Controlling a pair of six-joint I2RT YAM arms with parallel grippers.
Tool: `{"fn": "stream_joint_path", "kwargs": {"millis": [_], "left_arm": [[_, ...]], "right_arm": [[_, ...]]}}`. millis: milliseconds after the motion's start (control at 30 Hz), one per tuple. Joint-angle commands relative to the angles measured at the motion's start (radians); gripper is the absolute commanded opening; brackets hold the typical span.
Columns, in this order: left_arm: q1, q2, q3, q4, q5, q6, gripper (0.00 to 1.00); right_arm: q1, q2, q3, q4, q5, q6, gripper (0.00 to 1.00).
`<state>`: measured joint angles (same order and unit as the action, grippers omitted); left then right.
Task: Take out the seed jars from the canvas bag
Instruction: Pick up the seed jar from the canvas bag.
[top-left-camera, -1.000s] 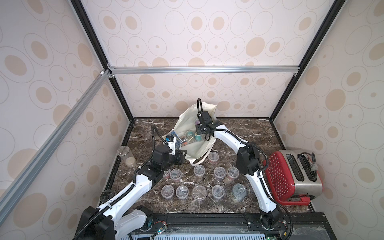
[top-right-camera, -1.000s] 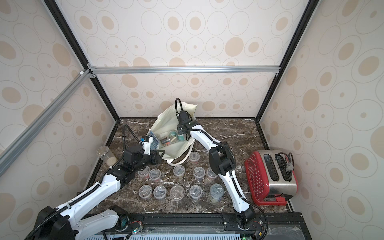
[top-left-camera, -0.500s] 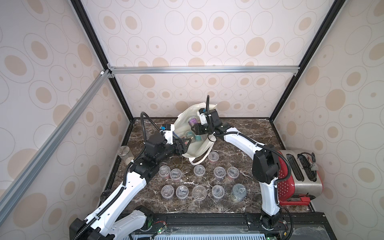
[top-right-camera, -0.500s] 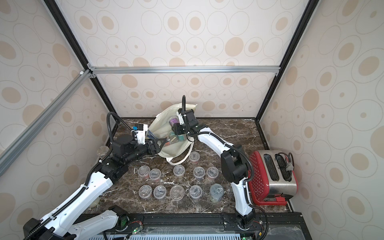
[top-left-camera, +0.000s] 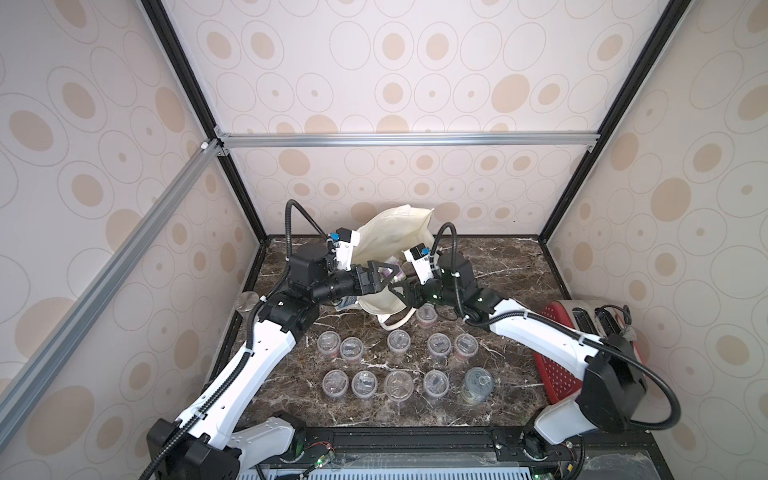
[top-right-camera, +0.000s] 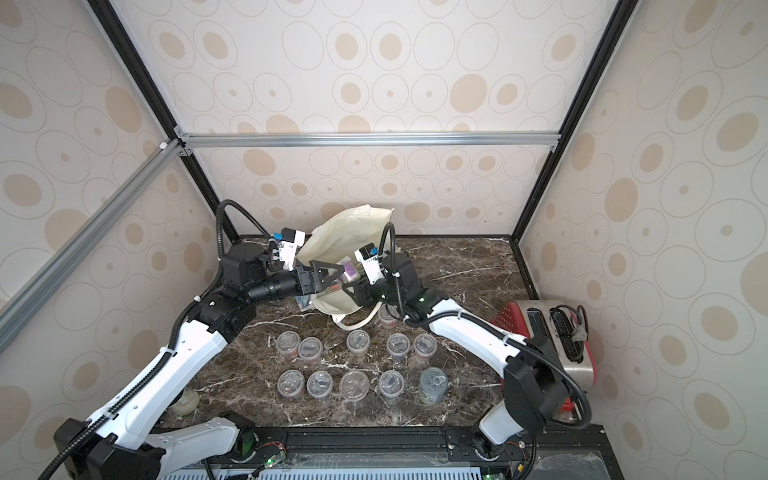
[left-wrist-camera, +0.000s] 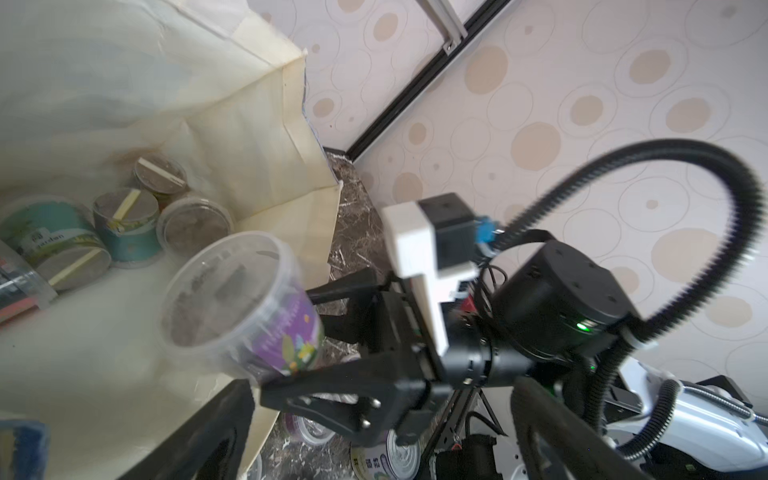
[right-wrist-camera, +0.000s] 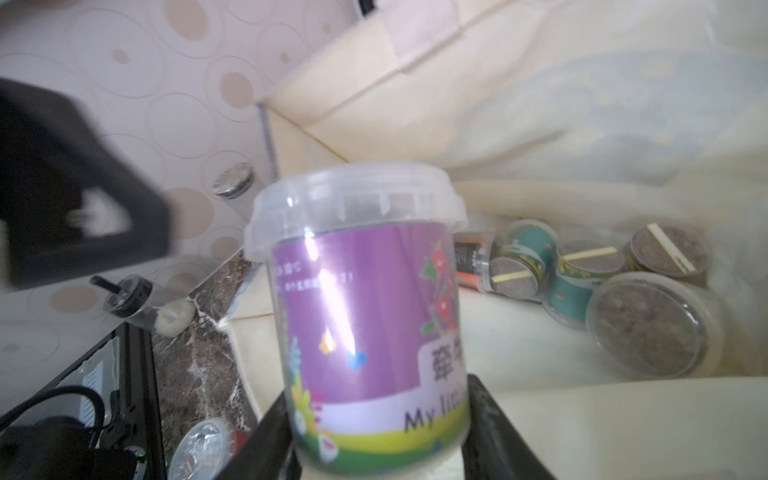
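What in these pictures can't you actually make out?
- Jar count inside the canvas bag: left wrist view, the purple-label jar hides part of its floor.
- That jar's label text: right wrist view, blurred and curving out of sight.
- One table jar: in both top views, half under the right arm.

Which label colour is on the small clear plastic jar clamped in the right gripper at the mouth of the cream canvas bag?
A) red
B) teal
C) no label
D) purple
D: the small clear plastic jar clamped in the right gripper carries a purple side label; the teal-labelled jars lie inside the cream canvas bag.
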<state>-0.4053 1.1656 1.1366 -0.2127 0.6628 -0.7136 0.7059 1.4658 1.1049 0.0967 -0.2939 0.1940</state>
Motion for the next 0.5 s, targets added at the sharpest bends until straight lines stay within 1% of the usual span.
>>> {"fn": "stream_joint_path", "kwargs": {"millis": [0, 67, 167, 367, 467], "left_arm": [[0.005, 0.020, 0.048, -0.087, 0.075, 0.066, 0.98], [0.006, 0.031, 0.045, -0.114, 0.089, 0.098, 0.98], [0.006, 0.041, 0.028, -0.113, 0.124, 0.108, 0.98], [0.006, 0.014, -0.026, -0.012, 0.213, 0.074, 0.98], [0.006, 0.012, -0.045, 0.011, 0.253, 0.073, 0.97]], "right_arm": [[0.008, -0.096, -0.105, 0.143, -0.050, -0.106, 0.53], [0.013, -0.143, -0.155, 0.168, -0.079, -0.145, 0.52], [0.034, -0.181, -0.165, 0.125, -0.063, -0.209, 0.52], [0.074, -0.193, -0.164, 0.124, -0.032, -0.266, 0.51], [0.086, -0.184, -0.152, 0.120, -0.018, -0.293, 0.52]]}}
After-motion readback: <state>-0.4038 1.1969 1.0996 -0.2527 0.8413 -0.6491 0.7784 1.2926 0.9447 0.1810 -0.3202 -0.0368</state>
